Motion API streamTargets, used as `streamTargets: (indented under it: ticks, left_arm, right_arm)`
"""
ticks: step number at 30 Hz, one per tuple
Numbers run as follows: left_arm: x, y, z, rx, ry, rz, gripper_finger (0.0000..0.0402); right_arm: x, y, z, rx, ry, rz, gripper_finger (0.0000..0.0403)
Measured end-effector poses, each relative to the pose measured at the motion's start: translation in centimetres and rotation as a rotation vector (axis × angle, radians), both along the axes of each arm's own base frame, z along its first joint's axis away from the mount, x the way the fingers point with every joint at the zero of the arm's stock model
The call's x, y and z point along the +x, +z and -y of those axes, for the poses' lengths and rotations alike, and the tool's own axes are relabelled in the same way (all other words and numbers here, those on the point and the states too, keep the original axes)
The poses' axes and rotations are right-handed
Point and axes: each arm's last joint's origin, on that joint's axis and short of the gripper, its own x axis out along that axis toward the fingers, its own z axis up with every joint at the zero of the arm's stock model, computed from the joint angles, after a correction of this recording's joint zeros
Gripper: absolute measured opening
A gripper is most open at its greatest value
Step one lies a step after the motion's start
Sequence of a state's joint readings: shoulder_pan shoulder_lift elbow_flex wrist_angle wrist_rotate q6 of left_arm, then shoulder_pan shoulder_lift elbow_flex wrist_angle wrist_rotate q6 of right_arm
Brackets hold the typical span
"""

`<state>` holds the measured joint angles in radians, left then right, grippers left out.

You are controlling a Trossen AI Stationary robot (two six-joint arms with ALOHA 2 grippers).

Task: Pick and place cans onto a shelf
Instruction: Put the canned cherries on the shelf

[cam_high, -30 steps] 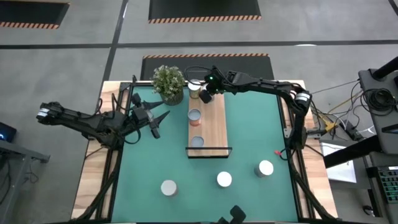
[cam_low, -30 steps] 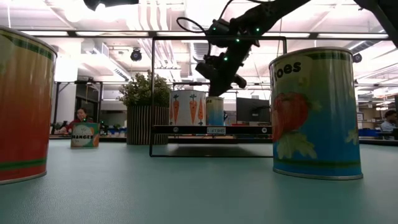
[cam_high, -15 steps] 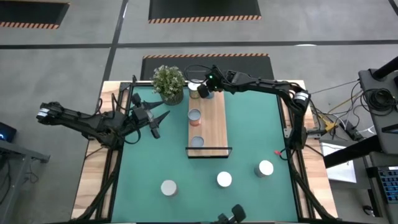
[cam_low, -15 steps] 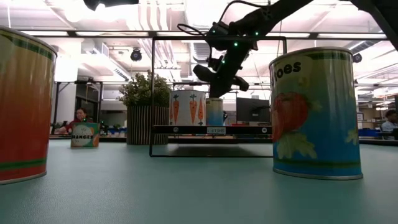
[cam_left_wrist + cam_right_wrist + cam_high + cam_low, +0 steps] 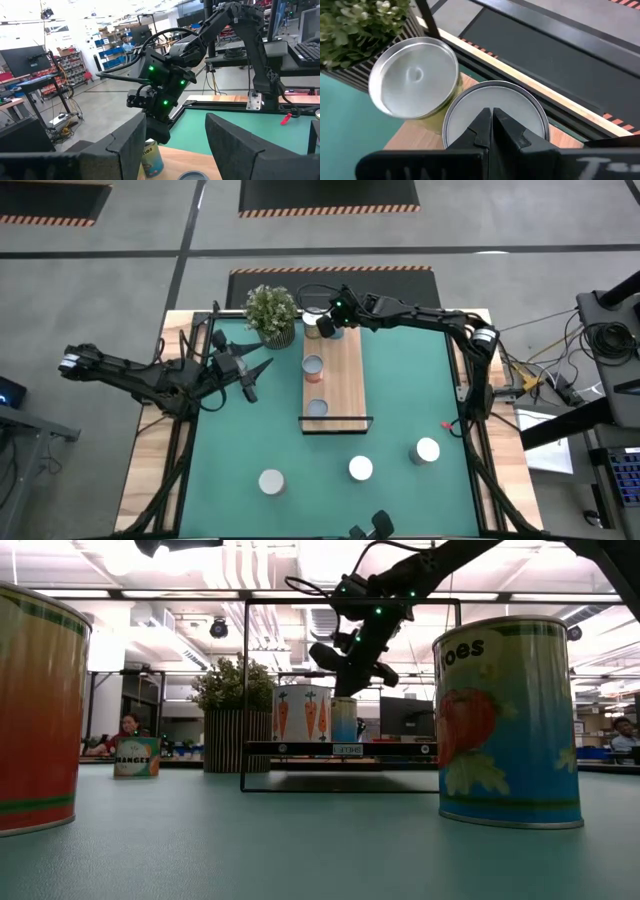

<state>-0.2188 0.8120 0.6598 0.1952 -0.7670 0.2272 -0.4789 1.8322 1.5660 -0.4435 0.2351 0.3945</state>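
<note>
Progress is judged about half done: four cans (image 5: 313, 365) are seen on the shelf (image 5: 345, 385), three (image 5: 361, 469) left on the near table (image 5: 400, 400). Right claw (image 5: 331, 327), pressed together and empty, hovers at the shelf's far end; left claw (image 5: 262, 367), apart, waits left.

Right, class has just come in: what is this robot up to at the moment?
It is putting cans on a wooden shelf. The right gripper, shut and empty, hovers over two cans at the shelf's far end, beside a potted plant. The left gripper waits open over the green mat. Three cans wait on the mat.
</note>
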Motion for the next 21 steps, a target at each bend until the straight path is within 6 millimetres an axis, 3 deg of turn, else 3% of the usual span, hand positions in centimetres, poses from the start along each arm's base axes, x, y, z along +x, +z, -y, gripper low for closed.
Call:
streamTargets:
  ticks: [21]
  left_arm:
    - [0.0, 0.02, 0.0, -0.001, 0.0, 0.002, 0.0187]
  right_arm:
    - [0.02, 0.41, -0.22, -0.022, 0.021, 0.001, 0.0009]
